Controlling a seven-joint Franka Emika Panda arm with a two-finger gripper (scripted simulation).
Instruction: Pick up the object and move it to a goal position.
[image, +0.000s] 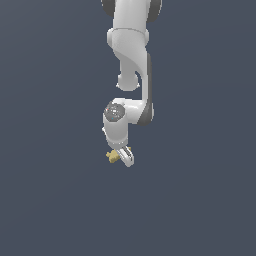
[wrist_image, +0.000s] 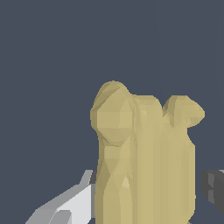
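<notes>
The object (image: 113, 156) is a small tan-yellow knobby block. In the exterior view it sits between the fingers of my white gripper (image: 120, 157), sticking out toward the exterior view's left. The gripper hangs below the arm's wrist, over the plain dark grey floor. In the wrist view the object (wrist_image: 144, 162) fills the middle of the picture, upright with rounded bumps at its far end. One light grey finger (wrist_image: 65, 205) touches one side of it and a dark pad (wrist_image: 213, 188) shows at the other side. The gripper is open around the object.
The white arm (image: 130, 55) reaches down from the top of the exterior view. The dark grey floor (image: 50, 200) spreads in every direction with no other object in sight.
</notes>
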